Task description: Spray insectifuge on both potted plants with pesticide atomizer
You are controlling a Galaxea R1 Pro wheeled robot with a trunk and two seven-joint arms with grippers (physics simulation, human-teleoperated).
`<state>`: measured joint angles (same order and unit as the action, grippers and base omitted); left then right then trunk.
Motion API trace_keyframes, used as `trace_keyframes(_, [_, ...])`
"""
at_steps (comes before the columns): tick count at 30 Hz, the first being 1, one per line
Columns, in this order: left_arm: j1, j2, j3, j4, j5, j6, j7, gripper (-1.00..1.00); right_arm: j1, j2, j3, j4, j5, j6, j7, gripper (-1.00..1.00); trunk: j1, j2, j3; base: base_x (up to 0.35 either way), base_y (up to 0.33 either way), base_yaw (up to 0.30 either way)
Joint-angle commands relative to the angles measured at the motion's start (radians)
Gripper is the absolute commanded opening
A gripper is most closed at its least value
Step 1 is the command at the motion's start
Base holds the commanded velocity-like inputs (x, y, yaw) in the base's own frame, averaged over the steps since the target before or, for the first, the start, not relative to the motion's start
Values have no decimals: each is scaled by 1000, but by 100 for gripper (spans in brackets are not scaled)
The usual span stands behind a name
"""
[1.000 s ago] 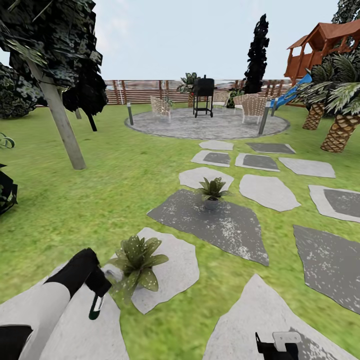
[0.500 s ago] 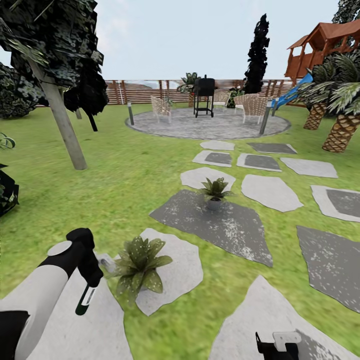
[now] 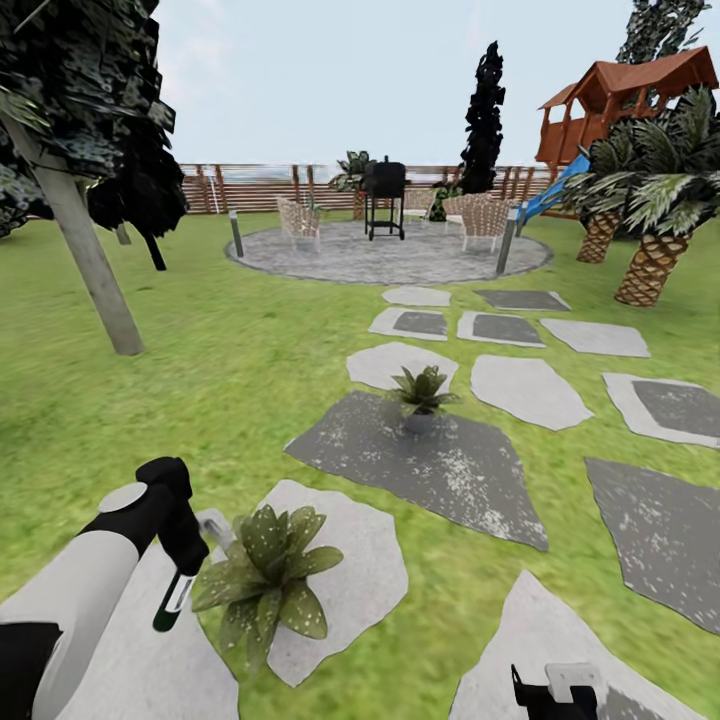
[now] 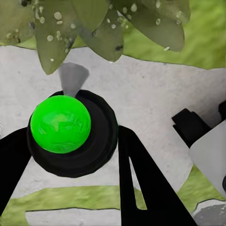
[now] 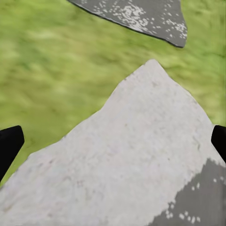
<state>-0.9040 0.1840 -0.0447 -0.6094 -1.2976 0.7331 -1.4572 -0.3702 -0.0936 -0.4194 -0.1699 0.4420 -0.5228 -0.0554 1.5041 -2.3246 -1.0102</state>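
Two potted plants stand on the stepping stones of the garden lawn (image 3: 230, 380): the near potted plant (image 3: 262, 585) on a pale stone (image 3: 360, 580) and the far potted plant (image 3: 421, 397) on a dark speckled stone (image 3: 440, 465) beyond it, well apart. Just beside the near potted plant, on its side toward the leaning tree trunk (image 3: 85, 265), the left pincer (image 3: 185, 555) has its two black fingers (image 4: 136, 174) closed against the dark body of the pesticide atomizer (image 3: 172, 605), which hangs tilted with its green-marked end down over a pale stone. From the left wrist, the atomizer's round black end with a bright green patch (image 4: 60, 124) sits between those fingers, a grey cone pointing from it toward the spotted leaves (image 4: 94, 23) of the near potted plant. The right pincer (image 5: 113, 141) holds nothing; its black fingertips sit wide apart over another pale stone (image 5: 136, 160) edged by grass, well apart from the near potted plant.
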Motion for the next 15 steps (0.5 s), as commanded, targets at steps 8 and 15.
trace_keyframes(8, [1, 10, -14, 31, -10, -100, -9, -100, -1, 0, -4, 2, 11, -3, -6, 100, 0, 0, -1, 16, 0, -3])
trace_keyframes(15, [1, 3, -11, 57, -16, -117, -6, -100, -1, 0, -4, 3, 11, -3, -6, 100, 0, 0, -1, 40, 46, 0])
